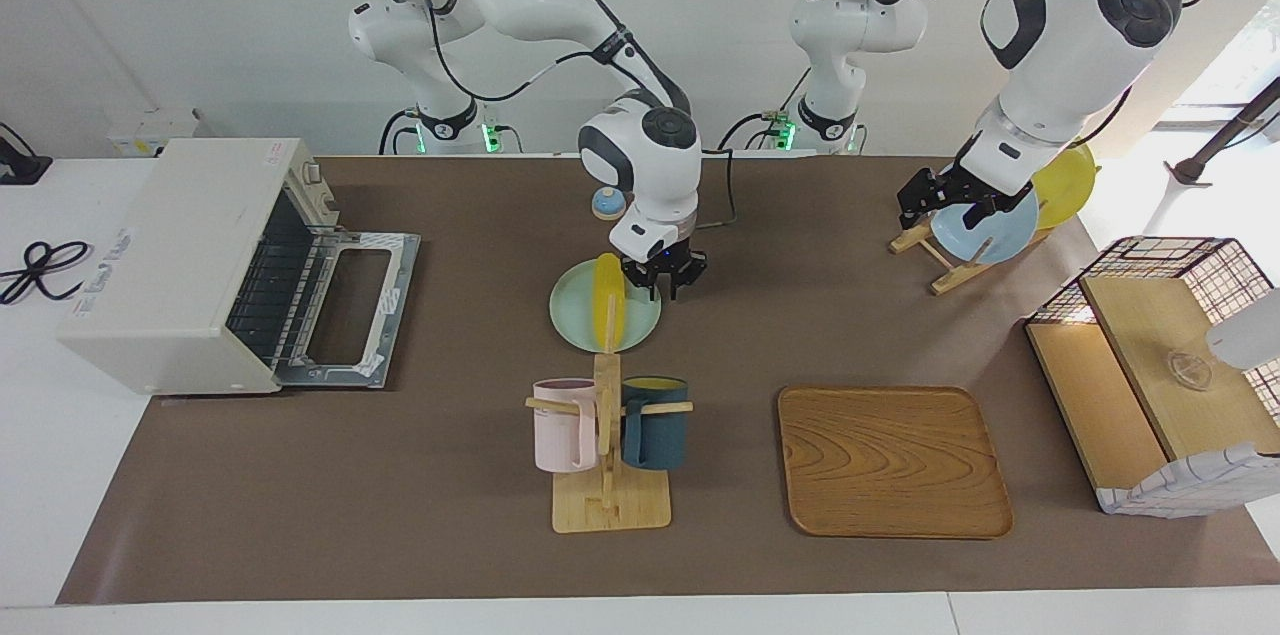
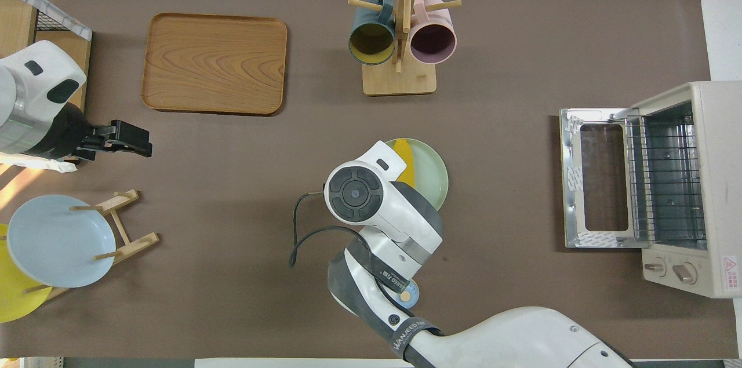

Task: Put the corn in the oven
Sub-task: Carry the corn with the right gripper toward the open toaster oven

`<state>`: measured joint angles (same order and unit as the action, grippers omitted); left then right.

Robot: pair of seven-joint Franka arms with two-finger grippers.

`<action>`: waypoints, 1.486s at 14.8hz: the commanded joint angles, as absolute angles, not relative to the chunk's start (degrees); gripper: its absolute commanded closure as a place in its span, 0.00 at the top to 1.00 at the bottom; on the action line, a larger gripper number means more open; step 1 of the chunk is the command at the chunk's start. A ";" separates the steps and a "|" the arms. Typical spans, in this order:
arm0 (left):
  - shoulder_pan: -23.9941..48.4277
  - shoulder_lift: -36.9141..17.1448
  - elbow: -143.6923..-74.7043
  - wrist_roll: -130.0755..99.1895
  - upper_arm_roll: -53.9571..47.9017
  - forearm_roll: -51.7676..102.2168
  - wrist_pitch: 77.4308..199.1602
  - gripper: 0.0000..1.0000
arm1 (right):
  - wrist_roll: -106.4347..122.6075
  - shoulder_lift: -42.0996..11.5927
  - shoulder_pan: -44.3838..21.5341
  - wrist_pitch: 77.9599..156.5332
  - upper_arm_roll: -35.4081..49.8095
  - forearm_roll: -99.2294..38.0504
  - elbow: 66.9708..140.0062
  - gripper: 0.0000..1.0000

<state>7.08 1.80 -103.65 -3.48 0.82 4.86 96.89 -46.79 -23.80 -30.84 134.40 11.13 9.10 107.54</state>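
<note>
The yellow corn [image 1: 608, 303] lies on a teal plate [image 1: 575, 315] in the middle of the table. In the overhead view only part of the corn [image 2: 406, 160] shows past the right wrist. My right gripper [image 1: 663, 287] is partly open and closing at the plate's edge, beside the corn on the side toward the left arm's end. The off-white oven [image 1: 170, 255] stands at the right arm's end with its door [image 1: 345, 300] dropped flat and its wire rack [image 2: 664, 177] showing. My left gripper [image 1: 935, 205] hovers beside the plate rack, away from the corn.
A mug tree [image 1: 608, 435] with a pink and a dark teal mug stands farther from the robots than the plate. A wooden tray [image 1: 893, 460], a wire basket [image 1: 1160, 365], a rack with blue and yellow plates [image 1: 985, 225] and a small blue knob [image 1: 606, 202] are also there.
</note>
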 commanded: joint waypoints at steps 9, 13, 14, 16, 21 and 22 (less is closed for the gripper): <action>6.33 0.62 -94.31 0.88 0.35 1.67 88.86 1.00 | -46.23 -22.76 -30.67 126.77 11.07 20.98 106.10 0.00; 6.33 0.79 -95.71 0.88 0.26 1.76 90.96 1.00 | -40.98 -21.80 -29.89 111.75 11.08 22.06 98.62 0.00; 6.50 0.88 -95.97 0.88 0.35 1.76 91.31 1.00 | -39.57 -20.32 -29.01 109.71 11.07 22.06 98.79 0.00; 6.59 0.79 -96.15 0.70 0.35 1.76 91.49 1.00 | -38.06 -16.89 -25.33 107.33 11.07 22.06 100.45 0.00; 6.59 0.70 -96.06 1.05 0.35 1.67 91.23 1.00 | -34.20 -4.94 -14.00 107.14 11.16 21.01 112.74 0.00; 6.68 0.70 -96.06 1.05 0.35 1.67 91.23 1.00 | -32.80 -2.83 -11.63 107.66 11.08 19.18 115.46 0.00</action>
